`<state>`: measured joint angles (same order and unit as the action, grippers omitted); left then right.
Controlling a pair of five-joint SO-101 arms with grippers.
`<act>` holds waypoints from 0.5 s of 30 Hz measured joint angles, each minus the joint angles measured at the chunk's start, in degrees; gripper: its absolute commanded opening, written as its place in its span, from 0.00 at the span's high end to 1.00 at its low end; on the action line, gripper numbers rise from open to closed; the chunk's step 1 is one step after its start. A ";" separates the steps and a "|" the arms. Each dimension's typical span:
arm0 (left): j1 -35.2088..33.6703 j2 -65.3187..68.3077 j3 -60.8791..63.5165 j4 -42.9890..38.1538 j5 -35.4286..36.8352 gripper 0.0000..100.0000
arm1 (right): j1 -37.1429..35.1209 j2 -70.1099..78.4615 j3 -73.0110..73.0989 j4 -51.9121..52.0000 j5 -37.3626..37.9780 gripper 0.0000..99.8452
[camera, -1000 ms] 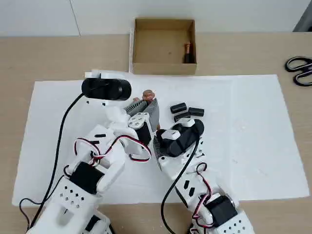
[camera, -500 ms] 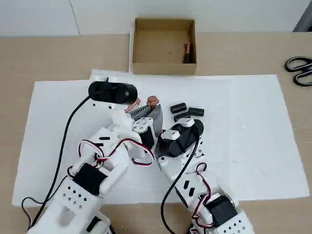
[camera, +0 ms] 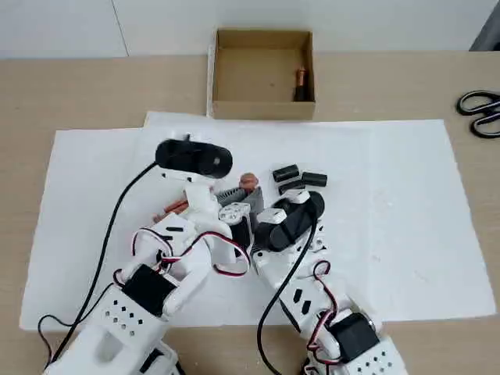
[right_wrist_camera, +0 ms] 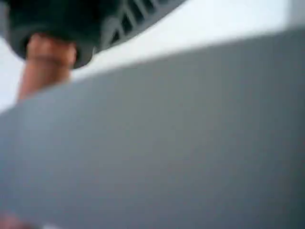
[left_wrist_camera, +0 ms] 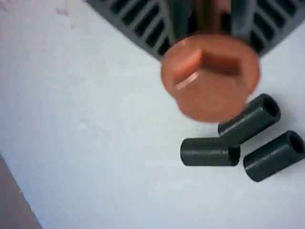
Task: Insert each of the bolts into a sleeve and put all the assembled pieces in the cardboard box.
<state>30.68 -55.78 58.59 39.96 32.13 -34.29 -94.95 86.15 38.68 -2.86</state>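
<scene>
L pincer [left_wrist_camera: 209, 16] clenched on copper bolt [left_wrist_camera: 210, 76]: shank betw jaws, head sticking out in front. Since 1 s ago the L arm has shifted slightly w/ bolt away from cardboard box [camera: 223, 74], still next to R arm [camera: 291, 220]. 3 loose sleeves [left_wrist_camera: 209, 151] on paper just past bolt head, beyond pincer tip. Judgement: lining up for insertion; can't tell if shank tip has met a sleeve yet
</scene>
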 measured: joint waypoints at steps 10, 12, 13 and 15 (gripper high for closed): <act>2.99 -0.53 3.69 1.05 0.00 0.99 | 0.00 0.09 0.18 0.09 -0.09 1.00; 2.99 -0.62 3.78 1.05 0.00 0.98 | 0.00 0.09 0.18 0.09 -0.09 1.00; 2.99 -0.62 3.78 1.05 0.00 0.96 | 0.00 0.09 0.18 0.09 -0.09 1.00; 2.99 -0.62 3.78 1.05 0.00 0.89 | 0.00 0.09 0.18 0.09 -0.09 1.00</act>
<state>33.67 -56.40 62.37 41.01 32.13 -34.29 -94.86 86.33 38.77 -2.95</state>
